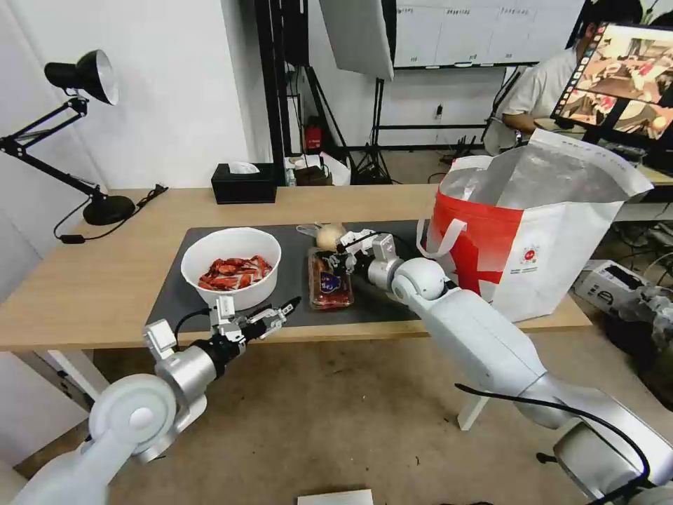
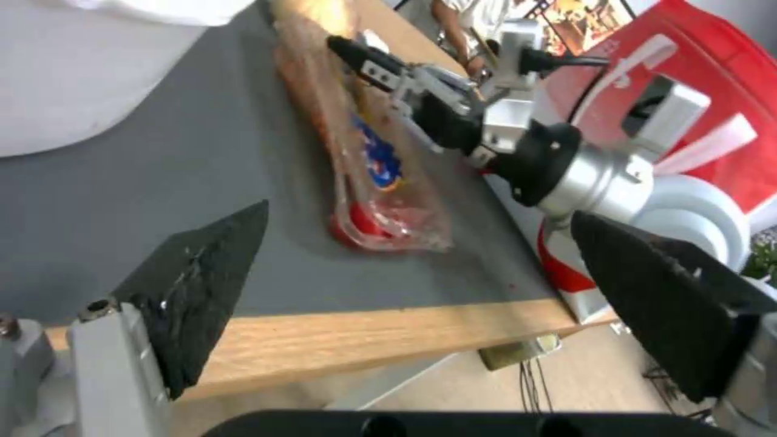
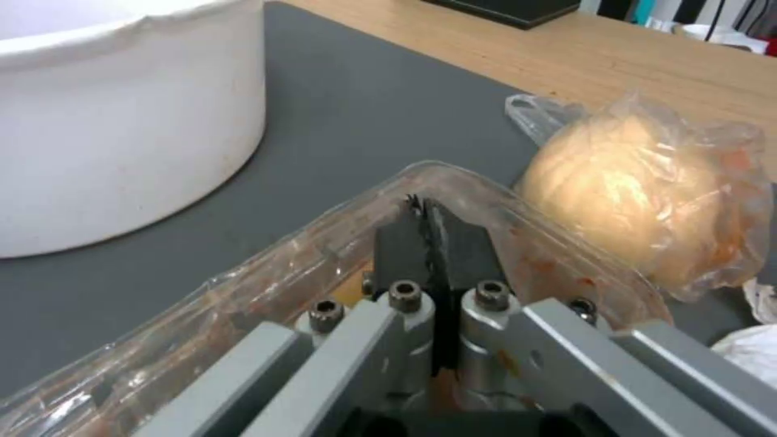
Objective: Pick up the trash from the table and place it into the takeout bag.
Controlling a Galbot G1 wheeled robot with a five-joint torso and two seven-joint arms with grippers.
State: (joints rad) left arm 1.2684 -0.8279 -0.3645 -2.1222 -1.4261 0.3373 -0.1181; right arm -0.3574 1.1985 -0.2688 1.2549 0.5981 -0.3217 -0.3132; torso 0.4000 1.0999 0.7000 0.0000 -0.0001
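**Right hand shut inside tray outline, left hand moving at bench edge**

My right hand (image 1: 341, 258) is over the dark grey rectangular mat (image 1: 294, 280) on the long light-wood bench (image 1: 91, 280). In the right wrist view its two dark fingers (image 3: 405, 243) are pressed together, inside the outline of the clear hinged plastic tray with red scraps (image 1: 329, 280). The tray lies flat on the mat. The beige ball in clear wrap (image 1: 329, 236) sits just beside the tray's far end, close to the hand. The white round bowl of red crayfish shells (image 1: 231, 266) stands on the mat to the tray's left, apart from it. A bit of crumpled white tissue (image 3: 749, 346) shows near the ball. The large boxy white bag with red band and foil lining (image 1: 540, 231) stands open on the bench's right end. My left hand (image 1: 280, 315) is moving at the near bench edge, below the bowl, fingers spread apart, holding nothing.
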